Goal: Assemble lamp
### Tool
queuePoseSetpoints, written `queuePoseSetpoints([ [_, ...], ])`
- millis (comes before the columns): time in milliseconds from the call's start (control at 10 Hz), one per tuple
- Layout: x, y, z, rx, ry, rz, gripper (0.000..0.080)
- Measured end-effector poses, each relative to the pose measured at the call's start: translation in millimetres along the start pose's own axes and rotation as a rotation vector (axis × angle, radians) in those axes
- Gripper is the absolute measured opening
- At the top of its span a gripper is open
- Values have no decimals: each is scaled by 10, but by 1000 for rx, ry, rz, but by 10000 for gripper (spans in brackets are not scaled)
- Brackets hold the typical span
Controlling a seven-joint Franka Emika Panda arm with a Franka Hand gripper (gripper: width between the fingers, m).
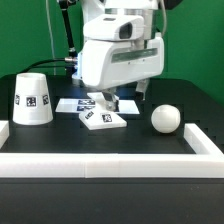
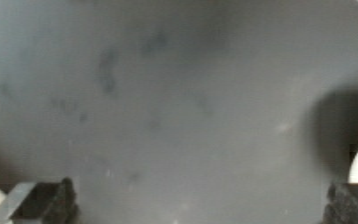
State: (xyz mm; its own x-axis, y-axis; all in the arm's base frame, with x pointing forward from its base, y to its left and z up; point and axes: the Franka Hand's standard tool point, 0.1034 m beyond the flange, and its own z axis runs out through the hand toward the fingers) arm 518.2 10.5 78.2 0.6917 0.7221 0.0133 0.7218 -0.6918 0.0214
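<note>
Fingers (image 2: 43, 203) were spread wide, grasping nothing; only bare surface (image 2: 158, 90) showed between them. Lamp base (image 1: 102, 119) lay just beside the fingertips, not yet between them. Judged best: centre over the base, square to its flat sides, then lower and clench. Counted one base, one shade (image 1: 33, 98) and one bulb (image 1: 166, 119), the last two well apart on opposite sides of the fingers.

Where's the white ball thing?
In the exterior view the bulb sits on the dark table toward that view's right, apart from the base by the gripper.
</note>
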Motion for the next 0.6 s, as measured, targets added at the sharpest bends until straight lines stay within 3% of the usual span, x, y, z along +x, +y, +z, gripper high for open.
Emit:
queuePoseSetpoints([
  [300, -474, -163, -77, -10, -10, 49, 700],
  [600, -510, -185, -83, -6, -10, 206, 700],
])
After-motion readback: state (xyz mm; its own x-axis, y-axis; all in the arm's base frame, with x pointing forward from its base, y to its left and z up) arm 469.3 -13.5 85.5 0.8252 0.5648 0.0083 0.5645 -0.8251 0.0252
